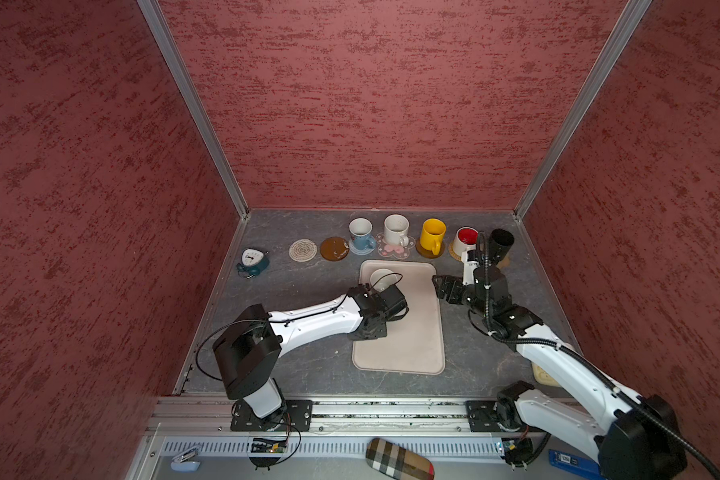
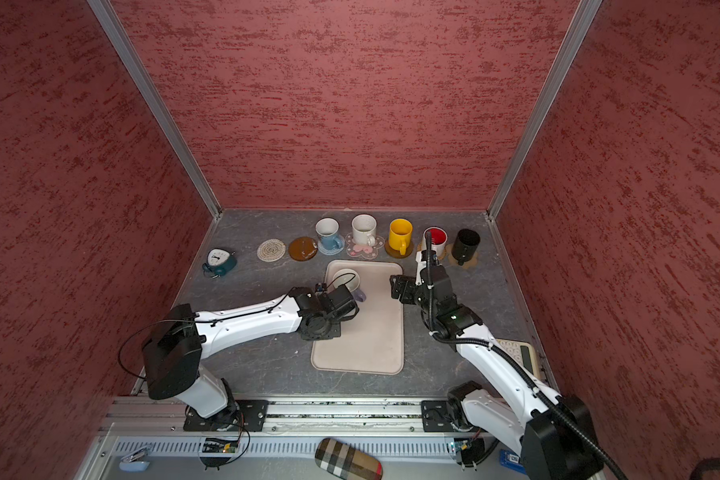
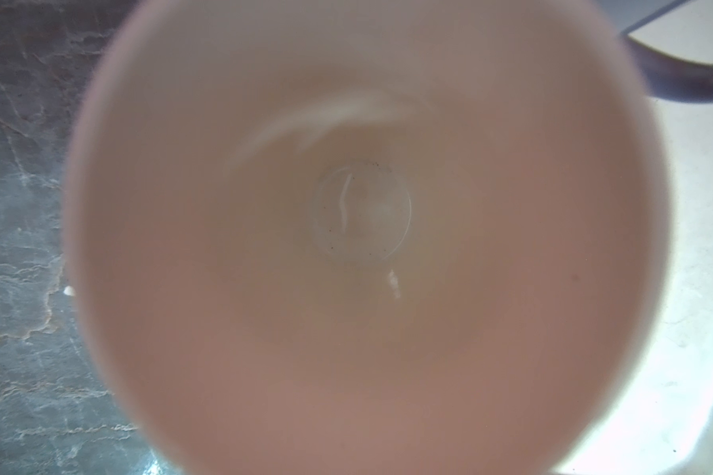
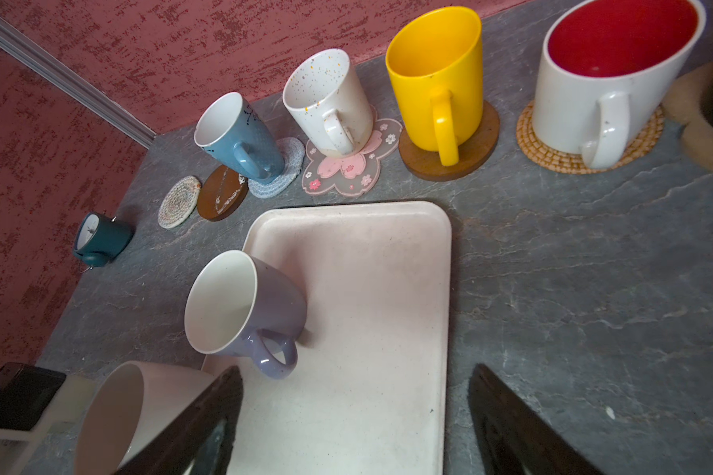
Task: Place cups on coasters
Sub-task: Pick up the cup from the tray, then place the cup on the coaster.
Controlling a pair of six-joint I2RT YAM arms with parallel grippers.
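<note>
A plain pale pink cup [image 3: 363, 246] fills the left wrist view, seen from straight above its mouth. It is at the tray's [image 1: 412, 340] left edge, tilted in the right wrist view [image 4: 112, 415]. My left gripper [image 1: 385, 301] hangs over it, its fingers hidden. A lavender cup [image 4: 256, 312] stands on the tray's far left corner. My right gripper [image 4: 355, 427] is open and empty over the tray's right side. Two coasters at the back left are bare: a pale spiral disc [image 1: 302, 250] and a brown disc [image 1: 334, 249].
Along the back wall, cups sit on coasters: blue-based [image 1: 360, 235], speckled white [image 1: 396, 230], yellow [image 1: 432, 235], red-inside [image 1: 466, 239], black [image 1: 501, 241]. A teal clock [image 1: 252, 262] lies at the left, a calculator [image 2: 520, 357] by the right wall.
</note>
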